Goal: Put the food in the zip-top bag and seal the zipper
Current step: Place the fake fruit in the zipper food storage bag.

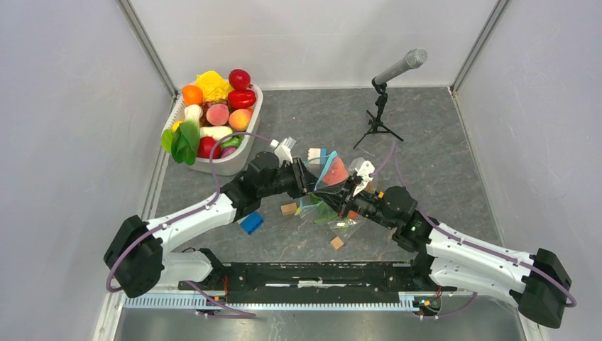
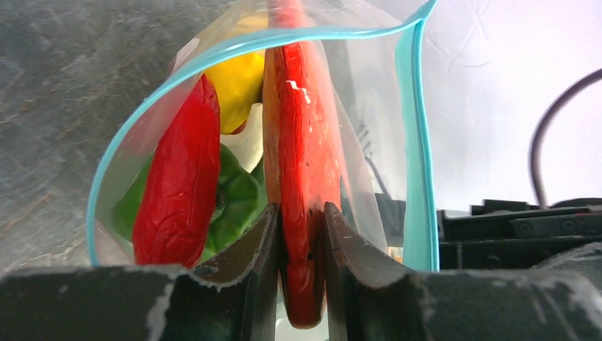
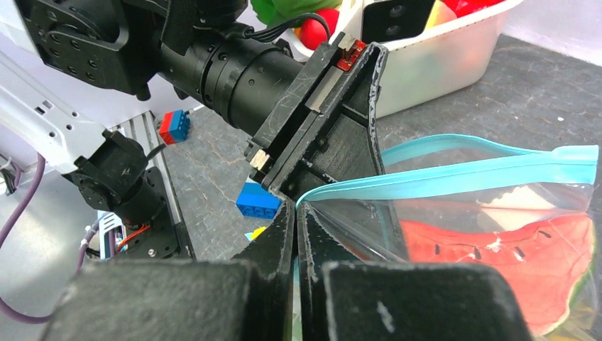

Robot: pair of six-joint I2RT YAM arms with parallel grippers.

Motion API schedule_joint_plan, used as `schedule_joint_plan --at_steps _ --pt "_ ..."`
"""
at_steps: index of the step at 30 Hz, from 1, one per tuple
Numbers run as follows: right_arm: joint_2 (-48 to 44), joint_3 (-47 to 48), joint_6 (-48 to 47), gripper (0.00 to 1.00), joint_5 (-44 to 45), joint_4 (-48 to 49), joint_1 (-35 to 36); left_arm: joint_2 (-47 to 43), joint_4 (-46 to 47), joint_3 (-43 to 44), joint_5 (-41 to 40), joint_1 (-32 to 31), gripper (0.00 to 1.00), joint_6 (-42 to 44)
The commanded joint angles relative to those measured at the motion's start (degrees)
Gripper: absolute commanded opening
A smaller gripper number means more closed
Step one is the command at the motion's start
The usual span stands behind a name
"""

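Watermelon slice (image 2: pixel 302 163) in bag (image 2: pixel 369 128), tub (image 1: pixel 231 165) of fruit (image 1: pixel 241 98)

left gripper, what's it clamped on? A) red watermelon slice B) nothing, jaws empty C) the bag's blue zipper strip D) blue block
A: in the left wrist view the left gripper squeezes the red watermelon slice at the mouth of the zip-top bag; the right gripper pinches the bag's edge.

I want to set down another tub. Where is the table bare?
Bare grey tabletop lies right of the black microphone tripod, and between it and the white plastic tub. Crowded: the centre, around the clear zip-top bag and scattered blocks.
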Motion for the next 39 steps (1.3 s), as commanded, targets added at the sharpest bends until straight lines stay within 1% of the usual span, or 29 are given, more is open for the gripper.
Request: schedule_joint_plan --at_steps 1,3,5,7,10,12,13,16,21,23,26,29,30,31,32,33,34,35,36,37,39 --pt "-3.52 -1.83 -0.66 0.03 1.96 7.92 0.74 0.18 11.03 1.53 3.96 -0.16 0.26 -6.38" --pt "-5.17 -3.39 -0.35 0.03 4.59 9.22 0.68 0.22 11.89 1.58 5.1 -0.36 0.26 -6.48" --pt "-6.54 -4.44 -0.01 0.03 8.32 9.61 0.75 -0.06 9.79 1.86 5.37 -0.83 0.26 -4.91" --pt "-8.0 -5.32 0.63 0.03 12.01 9.59 0.74 -0.73 5.46 2.1 5.42 -1.61 0.26 -1.05" --pt "-9.28 -5.36 1.44 0.03 16.64 7.86 0.73 -1.23 -4.28 3.71 5.71 -2.27 0.25 6.22" --pt "-8.79 -4.05 1.46 0.03 17.93 5.55 0.72 -1.02 -10.02 4.76 6.74 -2.46 0.25 10.18" --pt "-8.48 -3.54 1.53 0.02 18.05 4.98 0.65 -0.95 -11.18 4.87 7.54 -2.55 0.25 10.81" --pt "-7.31 -3.25 1.9 0.02 16.43 6.28 0.71 0.1 -9.74 5.42 10.49 -3.11 0.25 11.11" --pt "-5.06 -2.11 0.76 0.02 11.4 7.24 0.75 4.53 -10.05 10.04 10.81 -4.57 0.24 11.53" --pt "-5.07 -2.7 0.34 0.02 7.21 9.41 0.74 5.59 -9.75 11.18 8.51 -4.66 0.24 10.74" --pt "-5.77 -4.11 -0.3 0.01 1.9 12.88 0.72 6.01 -3.21 9.5 5.03 -4.66 0.26 6.63" --pt "-7.5 -5.48 -0.86 0.01 1.03 14.57 0.72 6.92 0.96 8.35 3.37 -4.66 0.35 3.85" --pt "-8.01 -5.68 -1.02 0.01 1.34 14.43 0.71 7.23 1.93 7.95 3.48 -4.65 0.36 3.32" --pt "-8.57 -5.71 -1.26 0.01 1.97 13.98 0.72 7.48 2.49 7.76 3.82 -4.66 0.39 3.2" --pt "-9.07 -5.62 -1.58 0.01 2.68 13.26 0.72 7.46 2.53 7.66 3.75 -4.62 0.44 3.2" --pt "-9.23 -5.62 -1.8 0.01 3.2 12.78 0.68 7.22 2.66 7.59 3.82 -4.66 0.52 3.24" --pt "-9.4 -5.58 -1.98 0.01 3.92 12.19 0.72 6.89 2.76 7.7 4.12 -4.66 0.59 3.69" --pt "-9.5 -5.57 -1.75 0.01 5.33 11.24 0.75 6.08 2.44 7.82 4.18 -4.66 0.62 4.64" --pt "-9.49 -5.53 -1.6 0.01 7.44 10.24 0.75 5.27 1.23 8.06 3.8 -4.66 0.69 5.43" --pt "-9.42 -5.47 -1.48 0.01 9.26 9.26 0.73 3.91 -0.19 8.33 3.11 -4.66 0.73 6.77" --pt "-9.38 -5.27 -1.14 0.0 13.12 7.25 0.69 0.94 -3.98 8.91 0.78 -4.65 0.8 9.34"
